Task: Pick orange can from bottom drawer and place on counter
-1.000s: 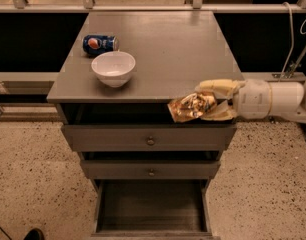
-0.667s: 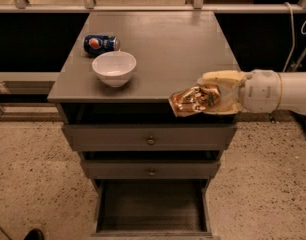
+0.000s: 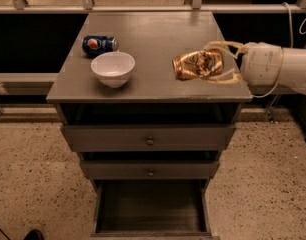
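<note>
The robot's gripper, over the right side of the counter: two slender, glossy cream-yellow fingers, curved like tongs, spring from a stout white cylindrical wrist crossed by a thin pale cable; the smooth white forearm runs out of frame at right
</note>
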Controlling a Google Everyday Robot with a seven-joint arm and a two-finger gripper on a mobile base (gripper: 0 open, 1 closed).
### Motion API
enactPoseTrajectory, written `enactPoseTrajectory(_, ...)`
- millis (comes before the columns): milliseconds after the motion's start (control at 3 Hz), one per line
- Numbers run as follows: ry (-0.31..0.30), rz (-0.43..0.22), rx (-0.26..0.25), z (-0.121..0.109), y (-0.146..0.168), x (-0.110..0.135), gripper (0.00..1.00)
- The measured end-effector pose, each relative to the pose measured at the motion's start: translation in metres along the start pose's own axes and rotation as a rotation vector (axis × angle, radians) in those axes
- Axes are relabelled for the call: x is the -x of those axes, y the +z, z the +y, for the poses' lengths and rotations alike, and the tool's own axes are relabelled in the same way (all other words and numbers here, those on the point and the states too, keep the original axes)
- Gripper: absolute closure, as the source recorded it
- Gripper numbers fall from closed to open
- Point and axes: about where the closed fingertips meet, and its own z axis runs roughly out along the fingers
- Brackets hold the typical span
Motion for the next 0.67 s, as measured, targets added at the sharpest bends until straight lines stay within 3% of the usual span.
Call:
enactPoseTrajectory(333,0.166,0.046,0.023,-0.011,0.013,-0.022,1.00)
enactPoseTrajectory(667,0.343,0.084,0.083,-0.004,0.025,-0.050,1.00)
